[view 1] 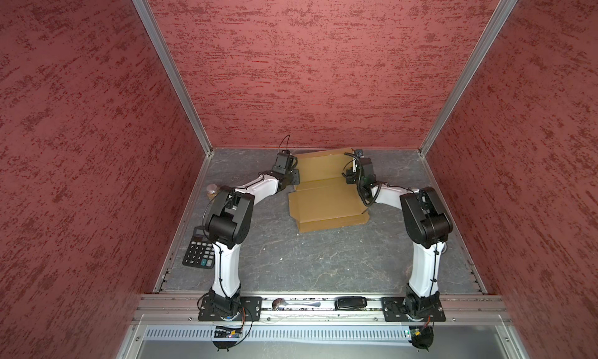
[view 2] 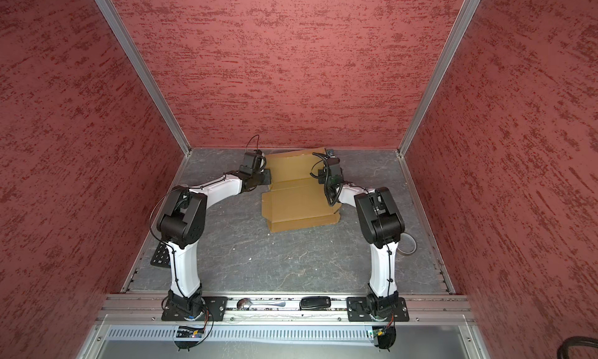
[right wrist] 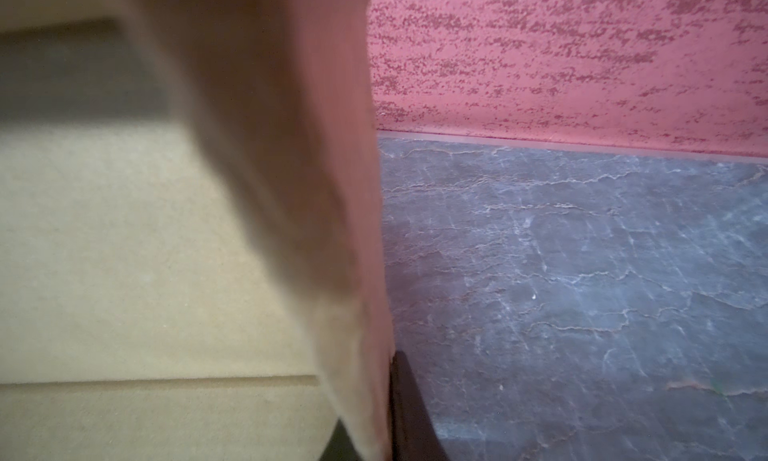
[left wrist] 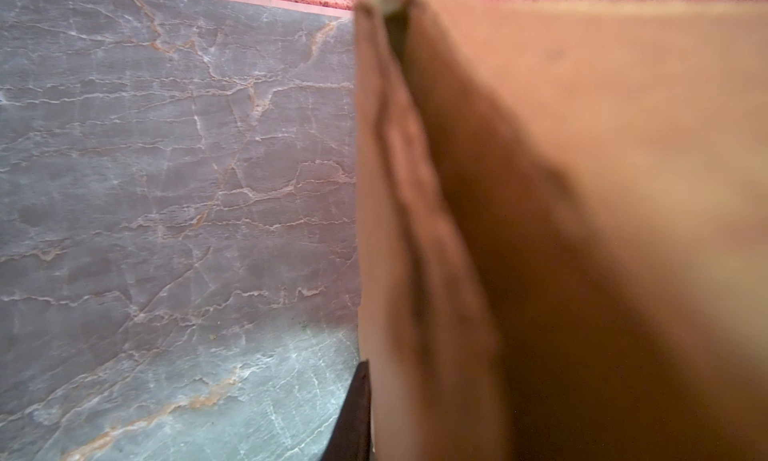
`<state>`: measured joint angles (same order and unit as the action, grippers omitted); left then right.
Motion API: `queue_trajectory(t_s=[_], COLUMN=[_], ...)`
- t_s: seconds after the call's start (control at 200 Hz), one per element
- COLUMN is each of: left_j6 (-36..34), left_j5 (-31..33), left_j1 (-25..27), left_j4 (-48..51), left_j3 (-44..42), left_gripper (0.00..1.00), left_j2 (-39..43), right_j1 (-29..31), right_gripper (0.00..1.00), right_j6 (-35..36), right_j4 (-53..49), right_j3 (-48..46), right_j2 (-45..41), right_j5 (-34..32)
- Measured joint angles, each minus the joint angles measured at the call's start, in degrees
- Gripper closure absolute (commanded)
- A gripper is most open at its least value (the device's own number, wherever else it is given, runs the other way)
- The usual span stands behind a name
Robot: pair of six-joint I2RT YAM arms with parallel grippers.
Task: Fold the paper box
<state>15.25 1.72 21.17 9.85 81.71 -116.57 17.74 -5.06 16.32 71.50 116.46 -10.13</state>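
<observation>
Top views: paper box [view 1: 326, 200] lies far-centre on grey marbled table [view 1: 291, 263], near back wall [view 1: 307, 66], btwn both arms, rear panel tilted up. Left gripper [view 1: 293, 177] at box's left flap, right gripper [view 1: 350, 175] at right flap. Wrist cams: both narrow, pinching upright flaps. Left finger [left wrist: 354, 417] and right finger [right wrist: 409, 417] flush w/ cardboard, mates hidden.
</observation>
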Motion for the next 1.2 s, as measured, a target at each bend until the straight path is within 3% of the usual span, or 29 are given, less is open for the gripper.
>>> queue_trajectory(t_s=[0.341,1.197], left_j6=[0.7,3.1], left_j5=[0.1,10.7], left_j1=[0.0,1.2], left_j4=[0.0,3.6], left_j3=[0.0,9.9], left_gripper=[0.78,0.81], left_j2=[0.0,-6.9], right_j1=[0.0,0.0], right_gripper=[0.92,0.94], right_j6=[0.3,0.5], right_j4=[-0.1,-0.3], right_j3=[0.0,0.0], right_j2=[0.0,0.0], right_j5=[0.1,4.1])
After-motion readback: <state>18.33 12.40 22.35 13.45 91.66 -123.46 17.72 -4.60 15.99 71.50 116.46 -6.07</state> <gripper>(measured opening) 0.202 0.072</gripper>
